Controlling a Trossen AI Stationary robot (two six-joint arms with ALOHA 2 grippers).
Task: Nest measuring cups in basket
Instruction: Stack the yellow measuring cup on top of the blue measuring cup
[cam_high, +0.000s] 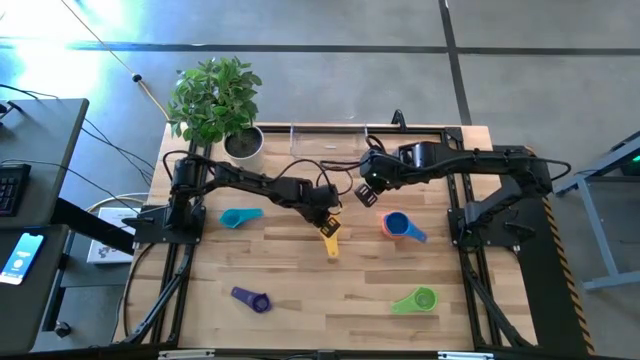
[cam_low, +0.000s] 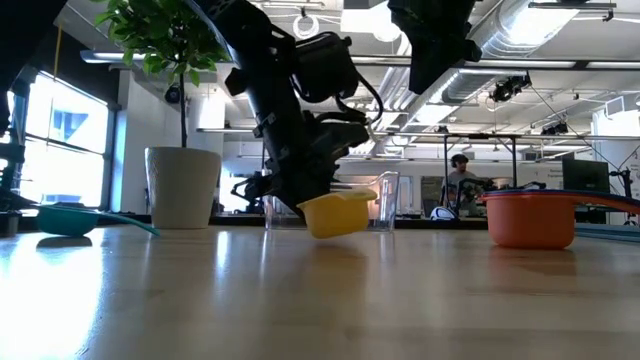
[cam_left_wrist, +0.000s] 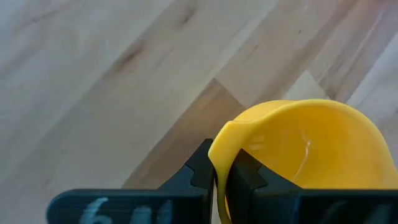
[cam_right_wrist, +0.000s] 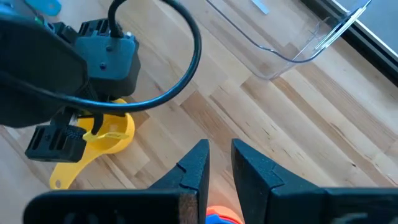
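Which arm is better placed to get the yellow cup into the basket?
Left. The left gripper is already clamped on the yellow cup's rim; the right gripper hangs empty near the basket.

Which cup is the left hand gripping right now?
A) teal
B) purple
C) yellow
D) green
C. The left hand is shut on the rim of the yellow cup; in the low view that cup is tilted, just off the table.
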